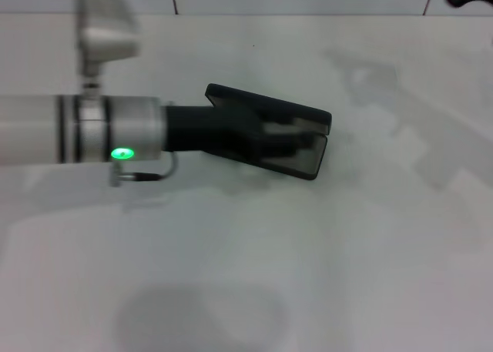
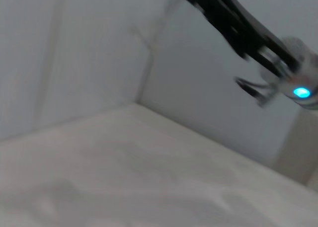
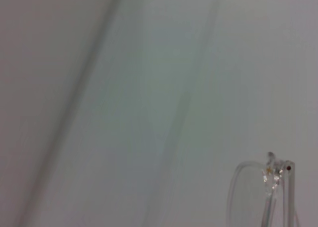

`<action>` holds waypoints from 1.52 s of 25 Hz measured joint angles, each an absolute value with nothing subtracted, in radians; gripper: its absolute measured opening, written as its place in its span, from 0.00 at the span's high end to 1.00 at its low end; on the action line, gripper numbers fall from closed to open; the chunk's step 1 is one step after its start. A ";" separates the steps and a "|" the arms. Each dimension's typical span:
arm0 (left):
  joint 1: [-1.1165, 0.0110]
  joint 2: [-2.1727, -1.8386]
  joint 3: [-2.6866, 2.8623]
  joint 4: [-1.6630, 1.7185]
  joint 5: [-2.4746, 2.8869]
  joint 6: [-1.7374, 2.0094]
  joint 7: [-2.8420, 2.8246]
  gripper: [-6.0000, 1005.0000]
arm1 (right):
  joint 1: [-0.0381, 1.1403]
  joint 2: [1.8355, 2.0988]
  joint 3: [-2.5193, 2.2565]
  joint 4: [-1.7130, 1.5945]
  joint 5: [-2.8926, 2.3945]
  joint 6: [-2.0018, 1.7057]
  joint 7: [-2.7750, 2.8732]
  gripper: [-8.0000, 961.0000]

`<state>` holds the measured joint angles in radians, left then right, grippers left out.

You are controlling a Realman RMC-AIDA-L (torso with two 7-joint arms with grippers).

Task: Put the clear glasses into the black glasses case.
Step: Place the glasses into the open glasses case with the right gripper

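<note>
The black glasses case [image 1: 304,117] looks like matt hard plastic. The clear glasses [image 3: 268,187] are glossy see-through plastic, I think, and the table [image 1: 308,252] is smooth white.

Black glasses case [image 1: 304,115] with a grey lining inside, open on a plain white table [image 1: 308,259]. Silver-white left arm [image 1: 46,129] banded with dark rings, lit by a small green light [image 1: 122,153]; black left gripper [image 1: 266,140] at its end, dark against the case. Clear glasses [image 3: 271,192] fully colourless and transparent, faint against the pale surface behind them, with a tiny dark dot at the hinge. Thin dark seams between white wall tiles along the far edge.
</note>
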<state>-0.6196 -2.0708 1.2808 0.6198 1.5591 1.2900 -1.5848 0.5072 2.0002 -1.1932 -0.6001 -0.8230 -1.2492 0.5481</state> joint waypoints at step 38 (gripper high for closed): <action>-0.453 -2.069 0.848 0.661 1.564 1.335 -1.467 0.36 | 0.926 2.019 -1.352 -0.927 -2.333 -1.399 2.039 0.88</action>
<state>-0.4528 -2.0693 0.8478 0.6608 1.5635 1.3353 -1.4666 0.9261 2.0190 -1.3518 -0.9271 -2.3327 -1.3987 2.0392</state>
